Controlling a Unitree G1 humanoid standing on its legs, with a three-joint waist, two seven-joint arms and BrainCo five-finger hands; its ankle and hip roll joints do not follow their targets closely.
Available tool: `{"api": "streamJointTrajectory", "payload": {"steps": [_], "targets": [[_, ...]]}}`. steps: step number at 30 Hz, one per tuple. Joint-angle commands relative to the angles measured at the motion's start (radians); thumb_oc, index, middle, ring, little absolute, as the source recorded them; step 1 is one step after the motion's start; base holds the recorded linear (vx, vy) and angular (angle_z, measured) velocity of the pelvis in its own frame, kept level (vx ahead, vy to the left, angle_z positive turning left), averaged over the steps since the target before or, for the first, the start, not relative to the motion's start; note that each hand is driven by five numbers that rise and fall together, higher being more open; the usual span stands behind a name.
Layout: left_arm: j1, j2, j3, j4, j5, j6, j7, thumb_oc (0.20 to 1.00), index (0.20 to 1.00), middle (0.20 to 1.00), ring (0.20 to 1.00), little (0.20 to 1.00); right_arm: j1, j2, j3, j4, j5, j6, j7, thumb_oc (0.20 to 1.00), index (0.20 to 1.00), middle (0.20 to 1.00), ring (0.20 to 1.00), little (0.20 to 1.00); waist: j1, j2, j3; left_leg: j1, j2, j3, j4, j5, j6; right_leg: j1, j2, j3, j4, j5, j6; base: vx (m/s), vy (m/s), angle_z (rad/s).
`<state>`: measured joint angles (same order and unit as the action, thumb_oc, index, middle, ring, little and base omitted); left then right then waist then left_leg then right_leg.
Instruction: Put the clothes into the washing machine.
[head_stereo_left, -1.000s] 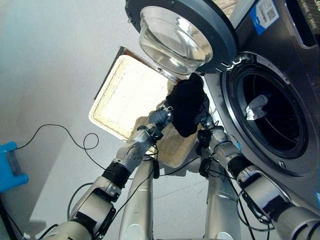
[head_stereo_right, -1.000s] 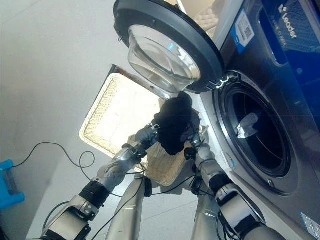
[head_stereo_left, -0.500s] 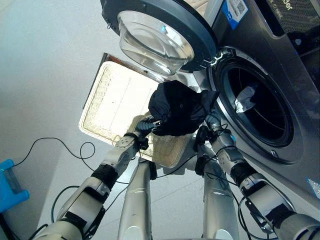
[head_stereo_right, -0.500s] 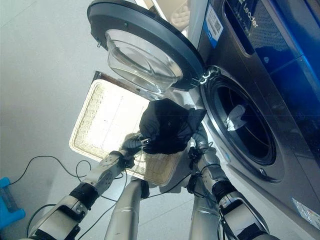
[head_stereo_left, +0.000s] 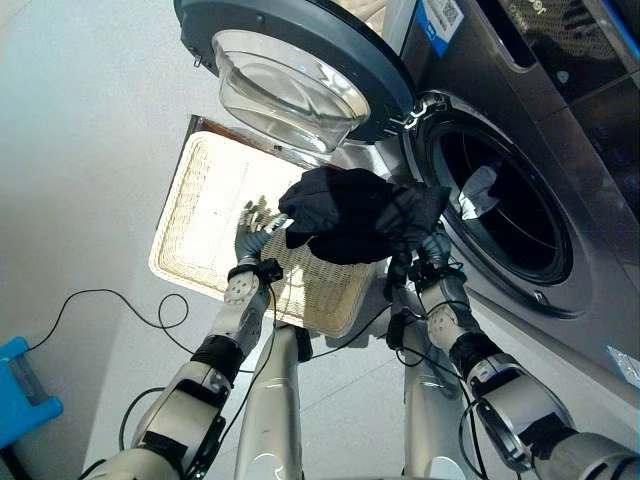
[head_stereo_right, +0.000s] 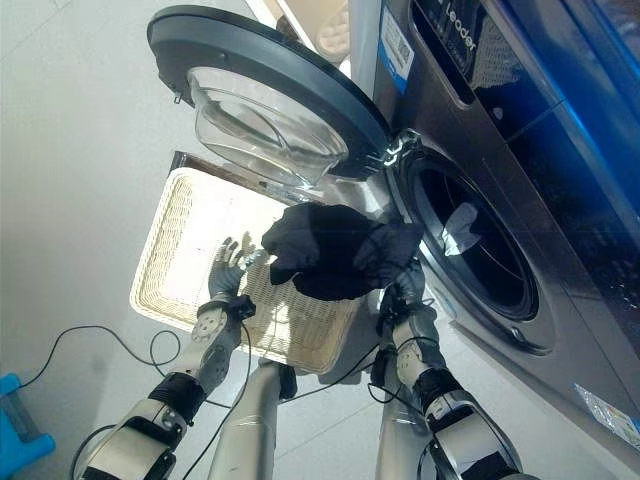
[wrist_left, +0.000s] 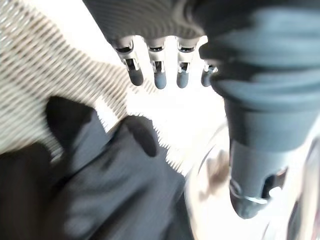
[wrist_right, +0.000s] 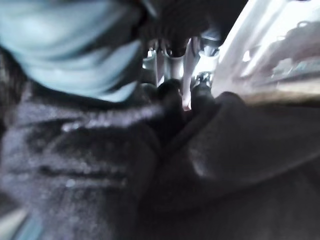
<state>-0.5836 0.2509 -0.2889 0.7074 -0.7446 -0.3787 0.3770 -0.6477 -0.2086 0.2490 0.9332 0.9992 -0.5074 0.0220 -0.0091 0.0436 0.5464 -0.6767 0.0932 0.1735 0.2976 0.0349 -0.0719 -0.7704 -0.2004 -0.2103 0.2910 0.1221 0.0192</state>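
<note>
In front of the dark grey front-loading washing machine (head_stereo_left: 560, 150), a bunched black cloth garment (head_stereo_left: 345, 212) hangs in the air between the round drum opening (head_stereo_left: 505, 215) and the rectangular pale woven wicker basket (head_stereo_left: 200, 225) that sits on the light grey floor (head_stereo_left: 90, 120). The right robot hand (head_stereo_left: 425, 243) grips the garment from below at its edge nearest the machine; in the right wrist view its dark-tipped fingers (wrist_right: 170, 92) are curled into folds of the black fabric. The left robot hand (head_stereo_left: 252, 232) is raised over the basket with its fingers spread and straight, just beside the garment's other end and holding nothing; in the left wrist view the straight fingers (wrist_left: 160, 75) stand apart from the dark cloth. The machine's round door with its clear glass bowl (head_stereo_left: 290, 75) is swung wide open above the basket. Inside the drum a piece of white cloth (head_stereo_left: 478, 190) lies against the dark wall. A blue plastic object (head_stereo_left: 25, 385) sits on the floor well apart from the basket.
</note>
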Motion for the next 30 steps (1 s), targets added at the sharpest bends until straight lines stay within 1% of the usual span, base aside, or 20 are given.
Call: {"api": "streamJointTrajectory", "payload": {"steps": [1, 6, 9, 10, 11, 13, 14, 15, 18, 20, 21, 22, 23, 25, 26, 27, 30], "targets": [[0.003, -0.025, 0.047, -0.011, -0.089, -0.069, 0.066, 1.0, 1.0, 1.0, 1.0, 1.0, -0.018, -0.01, -0.034, -0.035, 0.144, -0.074, 0.079, 0.2, 0.2, 0.2, 0.2, 0.2, 0.007, 0.037, -0.026, -0.029, -0.063, 0.054, 0.003, -0.037, -0.014, 0.013, 0.027, -0.042, 0.097, -0.123, 0.097, 0.0, 0.0, 0.0], [0.012, -0.047, 0.083, 0.01, -0.135, -0.078, 0.108, 1.0, 1.0, 1.0, 1.0, 1.0, -0.022, 0.01, -0.078, -0.035, 0.259, -0.066, 0.12, 0.2, 0.2, 0.2, 0.2, 0.2, 0.006, 0.036, -0.026, -0.026, -0.063, 0.053, -0.002, -0.037, -0.016, 0.015, 0.027, -0.042, 0.096, -0.124, 0.098, 0.0, 0.0, 0.0], [0.008, -0.045, 0.101, 0.03, -0.179, -0.07, 0.126, 1.0, 1.0, 1.0, 1.0, 1.0, -0.036, 0.013, -0.108, -0.03, 0.372, -0.058, 0.171, 0.2, 0.2, 0.2, 0.2, 0.2, 0.006, 0.037, -0.026, -0.02, -0.062, 0.055, -0.005, -0.039, -0.016, 0.017, 0.028, -0.041, 0.099, -0.128, 0.099, 0.0, 0.0, 0.0], [0.007, -0.043, 0.112, 0.041, -0.201, -0.062, 0.124, 1.0, 1.0, 1.0, 1.0, 1.0, -0.04, 0.018, -0.122, -0.032, 0.442, -0.057, 0.206, 0.2, 0.2, 0.2, 0.2, 0.2, 0.006, 0.037, -0.026, -0.02, -0.062, 0.055, -0.005, -0.039, -0.017, 0.017, 0.029, -0.04, 0.101, -0.13, 0.099, 0.0, 0.0, 0.0], [0.008, -0.043, 0.116, 0.046, -0.209, -0.058, 0.122, 1.0, 1.0, 1.0, 1.0, 1.0, -0.041, 0.022, -0.129, -0.034, 0.474, -0.055, 0.222, 0.2, 0.2, 0.2, 0.2, 0.2, 0.006, 0.037, -0.026, -0.02, -0.063, 0.054, -0.005, -0.039, -0.017, 0.016, 0.029, -0.04, 0.102, -0.13, 0.099, 0.0, 0.0, 0.0], [0.007, -0.045, 0.129, 0.074, -0.242, -0.049, 0.112, 1.0, 1.0, 1.0, 1.0, 1.0, -0.043, 0.041, -0.166, -0.042, 0.63, -0.042, 0.294, 0.2, 0.2, 0.2, 0.2, 0.2, 0.002, 0.035, -0.026, -0.018, -0.062, 0.056, -0.006, -0.039, -0.018, 0.017, 0.031, -0.038, 0.104, -0.131, 0.101, 0.0, 0.0, 0.0], [0.008, -0.046, 0.13, 0.076, -0.246, -0.048, 0.109, 1.0, 1.0, 1.0, 1.0, 1.0, -0.042, 0.043, -0.168, -0.043, 0.652, -0.045, 0.303, 0.2, 0.2, 0.2, 0.2, 0.2, 0.002, 0.035, -0.026, -0.018, -0.061, 0.057, -0.007, -0.039, -0.017, 0.016, 0.032, -0.038, 0.105, -0.131, 0.1, 0.0, 0.0, 0.0], [0.007, -0.05, 0.137, 0.084, -0.253, -0.045, 0.102, 1.0, 1.0, 1.0, 1.0, 1.0, -0.042, 0.051, -0.182, -0.048, 0.72, -0.049, 0.328, 0.2, 0.2, 0.2, 0.2, 0.2, 0.0, 0.034, -0.026, -0.016, -0.061, 0.058, -0.009, -0.039, -0.017, 0.017, 0.033, -0.037, 0.103, -0.131, 0.1, 0.0, 0.0, 0.0], [0.008, -0.056, 0.14, 0.095, -0.249, -0.045, 0.083, 1.0, 1.0, 1.0, 1.0, 1.0, -0.052, 0.053, -0.22, -0.048, 0.823, -0.042, 0.362, 0.2, 0.2, 0.2, 0.2, 0.2, -0.003, 0.034, -0.026, -0.012, -0.06, 0.059, -0.013, -0.04, -0.016, 0.018, 0.034, -0.035, 0.101, -0.13, 0.101, 0.0, 0.0, 0.0], [0.0, -0.056, 0.141, 0.095, -0.237, -0.042, 0.073, 1.0, 1.0, 1.0, 1.0, 1.0, -0.066, 0.047, -0.241, -0.047, 0.85, -0.036, 0.379, 0.2, 0.2, 0.2, 0.2, 0.2, -0.003, 0.035, -0.026, -0.019, -0.059, 0.06, -0.018, -0.032, -0.014, 0.012, 0.034, -0.036, 0.095, -0.12, 0.099, 0.0, 0.0, 0.0], [0.004, -0.057, 0.139, 0.096, -0.237, -0.042, 0.073, 1.0, 1.0, 1.0, 1.0, 1.0, -0.063, 0.047, -0.241, -0.046, 0.85, -0.036, 0.379, 0.2, 0.2, 0.2, 0.2, 0.2, -0.002, 0.035, -0.026, -0.012, -0.059, 0.059, -0.016, -0.039, -0.016, 0.018, 0.033, -0.036, 0.097, -0.127, 0.101, 0.0, 0.0, 0.0], [-0.002, -0.053, 0.136, 0.089, -0.222, -0.035, 0.07, 1.0, 1.0, 1.0, 1.0, 1.0, -0.077, 0.034, -0.253, -0.051, 0.812, -0.032, 0.369, 0.2, 0.2, 0.2, 0.2, 0.2, -0.002, 0.035, -0.026, -0.018, -0.061, 0.058, -0.019, -0.032, -0.013, 0.013, 0.033, -0.036, 0.092, -0.115, 0.1, 0.0, 0.0, 0.0], [-0.006, -0.052, 0.129, 0.088, -0.21, -0.031, 0.076, 1.0, 1.0, 1.0, 1.0, 1.0, -0.084, 0.027, -0.255, -0.049, 0.772, -0.029, 0.359, 0.2, 0.2, 0.2, 0.2, 0.2, -0.001, 0.035, -0.026, -0.012, -0.062, 0.056, -0.019, -0.038, -0.015, 0.019, 0.033, -0.036, 0.092, -0.119, 0.102, 0.0, 0.0, 0.0], [-0.017, -0.046, 0.123, 0.082, -0.198, -0.02, 0.085, 1.0, 1.0, 1.0, 1.0, 1.0, -0.097, 0.015, -0.25, -0.055, 0.741, -0.014, 0.349, 0.2, 0.2, 0.2, 0.2, 0.2, 0.0, 0.034, -0.026, -0.019, -0.062, 0.056, -0.022, -0.029, -0.015, 0.012, 0.033, -0.037, 0.089, -0.109, 0.101, 0.0, 0.0, 0.0], [-0.016, -0.044, 0.118, 0.08, -0.197, -0.016, 0.086, 1.0, 1.0, 1.0, 1.0, 1.0, -0.094, 0.013, -0.247, -0.059, 0.74, -0.01, 0.352, 0.2, 0.2, 0.2, 0.2, 0.2, 0.0, 0.034, -0.026, -0.012, -0.061, 0.056, -0.022, -0.035, -0.017, 0.018, 0.033, -0.036, 0.091, -0.115, 0.104, 0.0, 0.0, 0.0], [-0.021, -0.042, 0.117, 0.078, -0.194, -0.013, 0.087, 1.0, 1.0, 1.0, 1.0, 1.0, -0.096, 0.011, -0.243, -0.068, 0.74, -0.003, 0.359, 0.2, 0.2, 0.2, 0.2, 0.2, -0.001, 0.032, -0.026, -0.019, -0.06, 0.057, -0.025, -0.026, -0.016, 0.011, 0.034, -0.037, 0.087, -0.107, 0.102, 0.0, 0.0, 0.0], [-0.009, -0.04, 0.105, 0.065, -0.153, -0.018, 0.082, 1.0, 1.0, 1.0, 1.0, 1.0, -0.075, 0.009, -0.233, -0.09, 0.745, 0.006, 0.382, 0.2, 0.2, 0.2, 0.2, 0.2, -0.002, 0.027, -0.026, -0.009, -0.061, 0.055, -0.031, -0.031, -0.018, 0.019, 0.035, -0.036, 0.085, -0.111, 0.106, 0.0, -0.01, 0.0]]}}
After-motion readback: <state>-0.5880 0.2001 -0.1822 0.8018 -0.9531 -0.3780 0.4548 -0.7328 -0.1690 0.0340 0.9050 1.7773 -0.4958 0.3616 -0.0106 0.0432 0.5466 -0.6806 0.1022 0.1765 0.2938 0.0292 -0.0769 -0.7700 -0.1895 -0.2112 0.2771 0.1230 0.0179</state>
